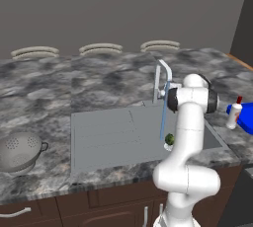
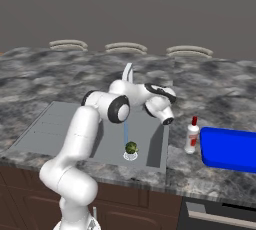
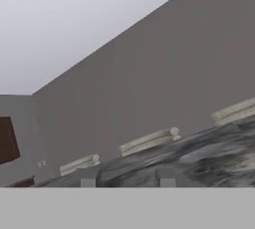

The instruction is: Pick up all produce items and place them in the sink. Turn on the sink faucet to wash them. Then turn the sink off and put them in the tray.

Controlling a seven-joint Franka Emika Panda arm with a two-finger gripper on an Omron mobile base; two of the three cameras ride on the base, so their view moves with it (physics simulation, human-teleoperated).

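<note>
A small green broccoli floret (image 2: 131, 147) sits on the round white drain in the basin of the grey sink (image 2: 55, 124); from the left base view the floret (image 1: 169, 139) shows beside my arm. The silver gooseneck faucet (image 1: 162, 75) pours a thin blue stream of water (image 1: 162, 117) onto it. My gripper (image 2: 167, 120) hangs to the right of the faucet, above the basin's right edge. In the hand view its two fingertips (image 3: 88, 181) stand apart with nothing between them, facing the back wall. The blue tray (image 2: 230, 149) lies on the counter right of the sink.
A white bottle with a red cap (image 2: 192, 136) stands between the sink and the tray. A grey perforated colander (image 1: 20, 152) rests on the counter far left. Stool backs (image 1: 100, 48) line the counter's far edge. My own arm covers part of the basin.
</note>
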